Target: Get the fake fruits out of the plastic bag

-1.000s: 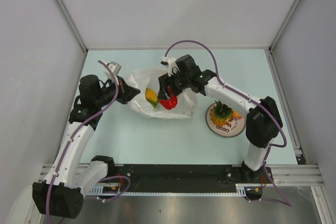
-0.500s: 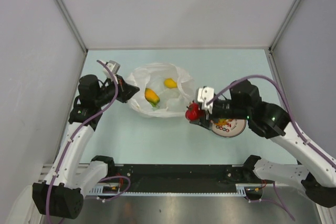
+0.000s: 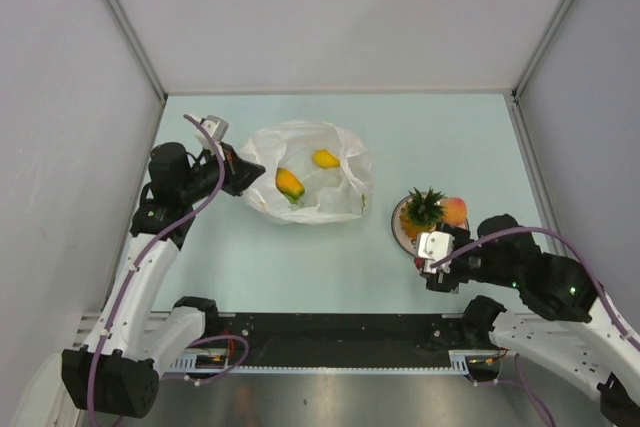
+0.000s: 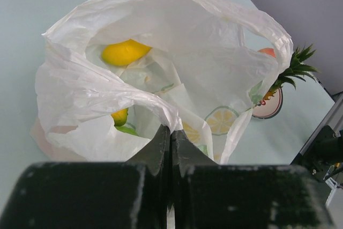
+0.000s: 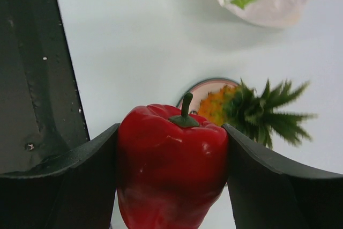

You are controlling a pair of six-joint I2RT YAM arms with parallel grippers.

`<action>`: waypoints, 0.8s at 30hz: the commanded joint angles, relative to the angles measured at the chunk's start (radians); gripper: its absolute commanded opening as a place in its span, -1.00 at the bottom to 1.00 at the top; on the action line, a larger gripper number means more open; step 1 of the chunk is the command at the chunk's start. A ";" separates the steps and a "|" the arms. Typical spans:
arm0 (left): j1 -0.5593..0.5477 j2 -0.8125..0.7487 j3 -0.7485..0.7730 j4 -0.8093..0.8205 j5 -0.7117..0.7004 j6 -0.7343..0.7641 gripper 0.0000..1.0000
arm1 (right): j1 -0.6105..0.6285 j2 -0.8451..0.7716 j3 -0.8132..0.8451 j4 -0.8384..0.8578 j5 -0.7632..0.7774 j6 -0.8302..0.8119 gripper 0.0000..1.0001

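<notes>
The translucent white plastic bag lies open at the table's middle; it also shows in the left wrist view. My left gripper is shut on its left rim. Inside lie a yellow lemon and a yellow-orange mango. My right gripper is shut on a glossy red fruit with a green stem, shaped like a pepper, just in front of the plate. The red fruit is mostly hidden in the top view. The pineapple and the peach lie on the plate.
The round white plate stands right of the bag, close to my right gripper. The black base rail runs along the near edge. Grey walls close in the left, right and far sides.
My right arm has carried the red fruit out of the bag, rightward and back to the near side of the plate. The left gripper still holds the bag's rim.
</notes>
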 commanded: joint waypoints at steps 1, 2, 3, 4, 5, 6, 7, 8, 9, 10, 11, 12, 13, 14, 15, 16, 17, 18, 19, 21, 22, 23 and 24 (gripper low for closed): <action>0.006 -0.005 0.004 0.011 -0.006 0.007 -0.97 | -0.069 -0.069 -0.028 -0.079 0.119 0.132 -0.29; 0.004 -0.001 0.004 0.011 -0.007 0.006 -0.97 | -0.125 -0.079 -0.034 -0.070 0.125 0.126 -0.29; 0.006 0.007 0.005 0.014 -0.007 0.004 -0.98 | -0.149 -0.087 -0.040 -0.065 0.134 0.123 -0.29; 0.006 0.011 0.007 0.017 -0.006 0.003 -0.98 | -0.169 -0.084 -0.048 -0.062 0.142 0.125 -0.30; 0.006 0.018 0.008 0.018 -0.004 0.001 -0.97 | -0.205 -0.078 -0.052 -0.045 0.157 0.131 -0.31; 0.006 0.024 0.013 0.017 -0.003 -0.001 -0.97 | -0.223 -0.069 -0.055 -0.040 0.183 0.135 -0.33; 0.006 0.034 0.017 0.018 -0.001 -0.001 -0.98 | -0.245 -0.055 -0.063 -0.033 0.188 0.140 -0.35; 0.006 0.039 0.020 0.018 -0.003 -0.001 -0.97 | -0.287 -0.049 -0.066 -0.015 0.181 0.140 -0.37; 0.006 0.042 0.022 0.021 -0.003 -0.002 -0.97 | -0.311 -0.043 -0.068 -0.005 0.170 0.139 -0.38; 0.006 0.050 0.025 0.022 -0.003 -0.002 -0.98 | -0.331 -0.026 -0.072 0.006 0.168 0.135 -0.41; 0.006 0.050 0.025 0.022 -0.001 -0.004 -0.97 | -0.348 -0.015 -0.072 0.016 0.190 0.140 -0.48; 0.006 0.053 0.027 0.023 -0.001 -0.005 -0.97 | -0.399 -0.006 -0.072 0.021 0.185 0.139 -0.53; 0.006 0.054 0.027 0.023 0.000 -0.005 -0.97 | -0.426 0.019 -0.071 0.032 0.178 0.134 -0.57; 0.006 0.056 0.027 0.022 0.000 -0.005 -0.97 | -0.460 0.028 -0.065 0.041 0.171 0.126 -0.63; 0.004 0.059 0.027 0.022 0.000 -0.007 -0.97 | -0.538 0.042 -0.060 0.053 0.156 0.119 -0.64; 0.004 0.059 0.025 0.022 -0.001 -0.007 -0.97 | -0.598 0.054 -0.054 0.079 0.130 0.103 -0.65; 0.004 0.059 0.025 0.025 0.000 -0.007 -0.97 | -0.659 0.086 -0.034 0.099 0.054 0.087 -0.67; 0.004 0.059 0.025 0.023 0.000 -0.007 -0.98 | -0.724 0.111 -0.020 0.119 0.002 0.086 -0.68; 0.006 0.062 0.025 0.026 0.000 -0.007 -0.98 | -0.894 0.140 0.001 0.151 -0.055 0.092 -0.71; 0.004 0.067 0.027 0.026 0.002 -0.007 -0.97 | -1.055 0.278 0.068 0.180 -0.213 0.194 -0.92; 0.006 0.068 0.028 0.026 0.002 -0.007 -0.98 | -1.163 0.336 0.092 0.200 -0.241 0.253 -1.00; 0.004 0.070 0.030 0.025 0.002 -0.007 -0.98 | -1.196 0.426 0.113 0.200 -0.264 0.319 -1.00; 0.004 0.074 0.031 0.023 0.000 -0.005 -0.98 | -1.206 0.465 0.147 0.193 -0.269 0.405 -1.00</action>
